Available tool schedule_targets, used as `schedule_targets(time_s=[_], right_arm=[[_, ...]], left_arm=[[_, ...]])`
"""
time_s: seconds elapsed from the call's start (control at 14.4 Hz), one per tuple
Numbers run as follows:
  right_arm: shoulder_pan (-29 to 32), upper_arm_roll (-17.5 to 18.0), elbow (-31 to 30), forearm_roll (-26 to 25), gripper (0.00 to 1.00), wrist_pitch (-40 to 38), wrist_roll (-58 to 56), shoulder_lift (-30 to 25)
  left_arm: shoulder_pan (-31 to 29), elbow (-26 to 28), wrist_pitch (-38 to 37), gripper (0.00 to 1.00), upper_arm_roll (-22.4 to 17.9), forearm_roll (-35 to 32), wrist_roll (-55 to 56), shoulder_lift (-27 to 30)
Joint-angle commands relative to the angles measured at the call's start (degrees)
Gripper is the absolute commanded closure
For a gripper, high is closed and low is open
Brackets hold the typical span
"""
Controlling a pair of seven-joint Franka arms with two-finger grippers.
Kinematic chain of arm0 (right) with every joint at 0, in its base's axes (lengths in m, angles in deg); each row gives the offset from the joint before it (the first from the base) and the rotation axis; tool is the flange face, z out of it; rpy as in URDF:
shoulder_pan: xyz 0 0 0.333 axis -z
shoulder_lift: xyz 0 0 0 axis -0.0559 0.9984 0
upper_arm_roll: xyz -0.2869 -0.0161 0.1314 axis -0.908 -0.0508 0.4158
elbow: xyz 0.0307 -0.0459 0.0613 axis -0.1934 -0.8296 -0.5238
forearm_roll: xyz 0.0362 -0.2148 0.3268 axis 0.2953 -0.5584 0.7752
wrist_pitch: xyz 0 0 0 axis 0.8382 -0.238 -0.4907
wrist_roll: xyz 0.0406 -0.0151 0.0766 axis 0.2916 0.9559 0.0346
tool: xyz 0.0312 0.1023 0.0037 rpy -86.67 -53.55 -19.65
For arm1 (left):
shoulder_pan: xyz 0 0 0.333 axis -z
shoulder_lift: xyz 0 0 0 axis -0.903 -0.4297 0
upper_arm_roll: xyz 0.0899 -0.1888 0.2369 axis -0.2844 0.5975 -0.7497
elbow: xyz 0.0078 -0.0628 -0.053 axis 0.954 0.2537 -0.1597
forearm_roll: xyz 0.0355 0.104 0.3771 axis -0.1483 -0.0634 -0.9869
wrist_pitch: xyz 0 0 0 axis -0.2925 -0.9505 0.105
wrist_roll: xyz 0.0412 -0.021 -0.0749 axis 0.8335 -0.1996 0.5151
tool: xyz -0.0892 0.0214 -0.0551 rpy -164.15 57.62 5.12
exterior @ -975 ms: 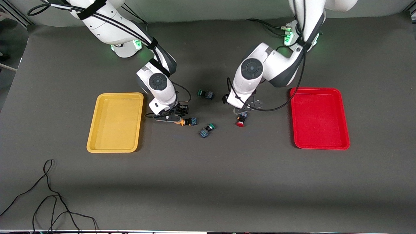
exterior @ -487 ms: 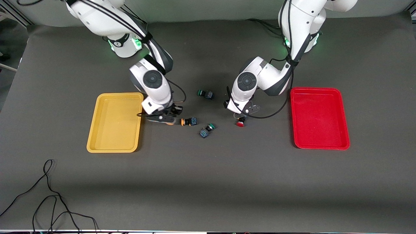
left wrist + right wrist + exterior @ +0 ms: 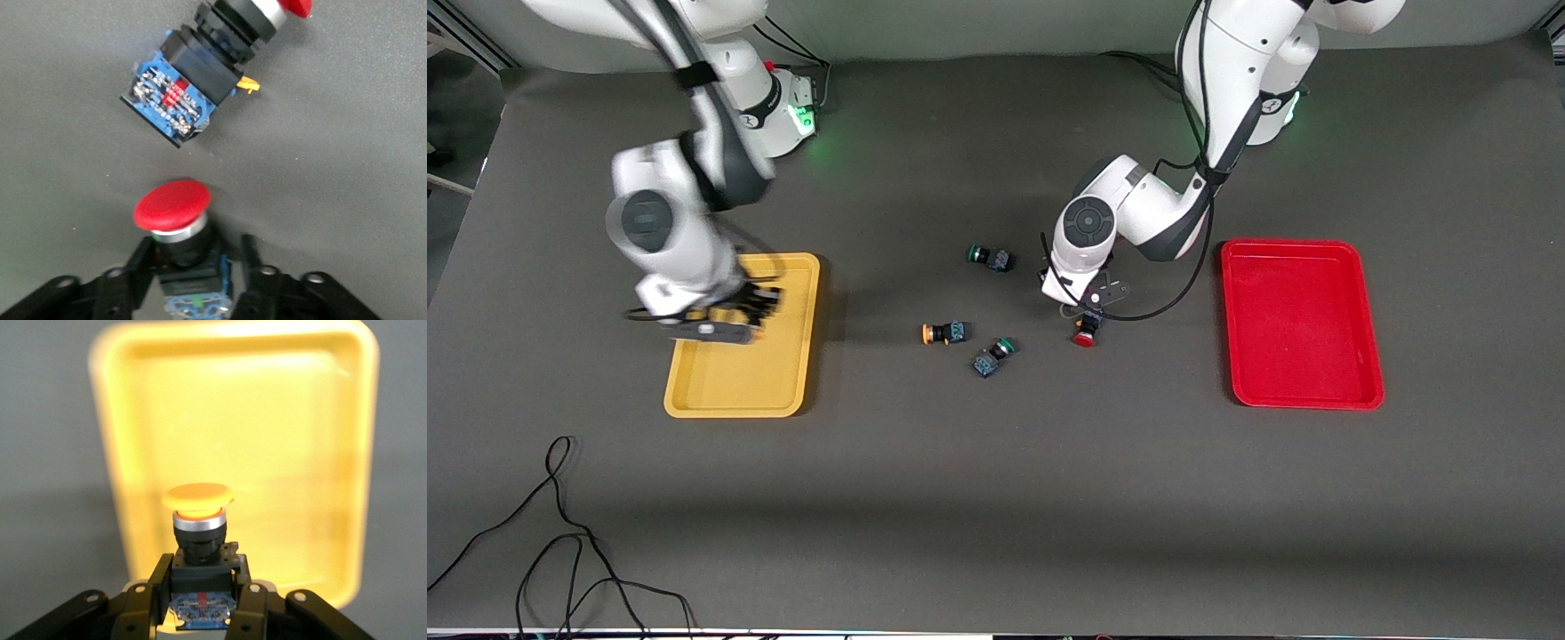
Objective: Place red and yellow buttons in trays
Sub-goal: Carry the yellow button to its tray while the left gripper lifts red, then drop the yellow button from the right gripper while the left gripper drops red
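Note:
My right gripper (image 3: 725,327) is shut on a yellow-capped button (image 3: 198,497) and holds it over the yellow tray (image 3: 783,373), which fills the right wrist view (image 3: 300,420). A second yellow button (image 3: 943,332) lies on the mat mid-table. My left gripper (image 3: 1089,311) is down at the mat, and a red cap (image 3: 1085,339) shows beside it. In the left wrist view its jaws stand open on either side of a red button (image 3: 172,205), with a small gap at one finger. Another red button (image 3: 193,73) lies just past it. The red tray (image 3: 1303,324) has nothing in it.
Two green-capped buttons lie mid-table, one (image 3: 990,258) nearer the robots' bases and one (image 3: 992,356) beside the loose yellow button. A black cable (image 3: 560,533) curls on the mat near the front edge at the right arm's end.
My right arm lifted its yellow button away from the loose yellow button and carried it over the yellow tray. My left gripper lowered toward the red buttons.

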Motion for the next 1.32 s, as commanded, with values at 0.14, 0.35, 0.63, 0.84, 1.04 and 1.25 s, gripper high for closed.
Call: schedule_targets(time_s=[0.14,0.35,0.63,0.84,1.04,1.25], right_arm=[[-0.79,-7.88,-11.76,4.25,0.86,14.56,-9.46,2.31],[-1.23,-7.79,-12.21,7.42,0.24,17.31,-9.64,4.78],[-1.41,-7.36,-11.25,7.51,0.00,15.56,-8.41,2.34],[-1.76,-1.49,-3.89,7.59,0.00,13.89,0.68,2.67],[-1.85,7.12,9.80,11.44,0.00,10.65,16.77,9.15],[-2.64,14.59,23.78,13.22,0.00,7.73,32.05,18.12]], left_arm=[[0.22,-0.76,-3.77,0.78,-0.95,-0.91,-1.12,2.20],[-3.20,-4.53,-13.07,0.78,-1.13,-0.56,-7.26,8.25],[-9.52,-8.76,-26.88,0.78,-1.21,1.36,-25.17,17.65],[-16.45,-8.85,-35.40,0.78,-1.56,3.40,-38.71,24.77],[-24.45,-8.32,-39.90,0.78,-1.91,2.79,-47.78,27.95],[-31.05,-6.57,-38.60,0.78,-2.00,-1.85,-52.97,28.05]])
